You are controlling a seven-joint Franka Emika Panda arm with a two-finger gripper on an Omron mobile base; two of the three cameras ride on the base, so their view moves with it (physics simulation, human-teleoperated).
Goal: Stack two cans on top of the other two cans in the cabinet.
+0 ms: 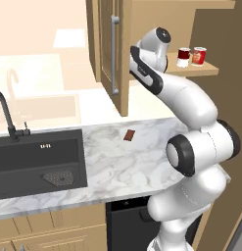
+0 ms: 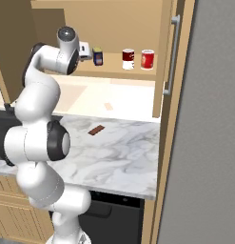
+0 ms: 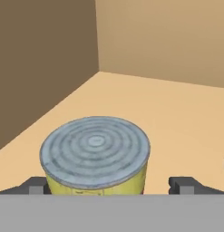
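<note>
Gripper [image 3: 109, 186] is wide open, one dark finger on each side of the small yellow can with the grey ringed top [image 3: 96, 154], standing on the tan wooden cabinet shelf [image 3: 177, 131].

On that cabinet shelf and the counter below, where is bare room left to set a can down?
The cabinet shelf is bare between the dark blue can and the dark red and white can, and behind the cans. The open gripper crowds the grey-topped can at the left end. The bright red can takes the right end. The marble counter is open around the small brown bar.
</note>
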